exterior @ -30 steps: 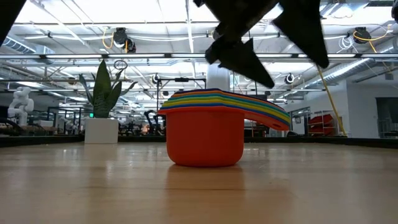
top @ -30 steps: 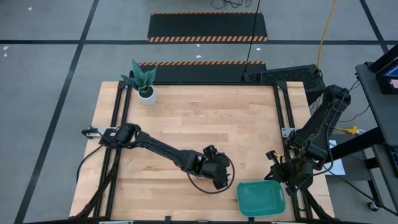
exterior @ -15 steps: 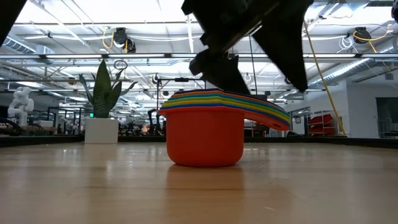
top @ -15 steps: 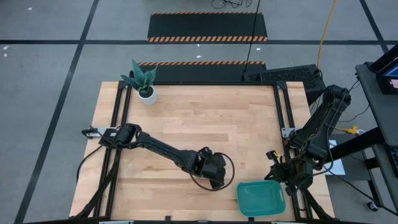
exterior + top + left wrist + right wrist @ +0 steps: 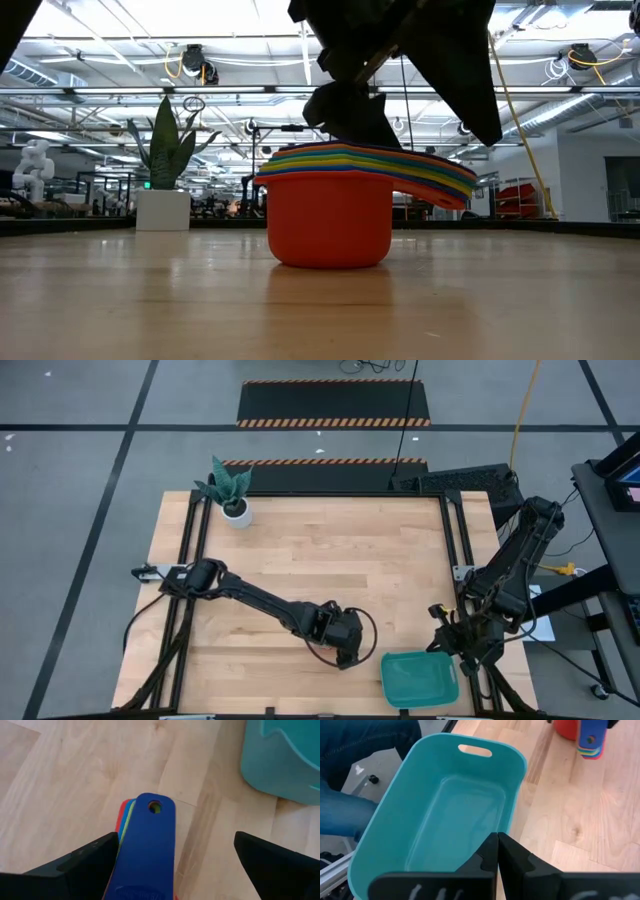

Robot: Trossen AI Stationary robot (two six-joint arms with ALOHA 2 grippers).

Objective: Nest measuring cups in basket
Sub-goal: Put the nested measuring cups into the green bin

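Left gripper [image 5: 170, 865] wide open, straddling the stacked cups' [image 5: 340, 215] handles, gripping nothing; right gripper [image 5: 496, 852] shut, empty, over the basket [image 5: 440, 815].

A grey floor [image 5: 80, 480] crossed by dark lines is seen around the wooden table [image 5: 330, 550]. Black mats edged with orange stripes [image 5: 335, 405] lie beyond it. Overhead, ceiling trusses and strip lights [image 5: 120, 60] are visible.
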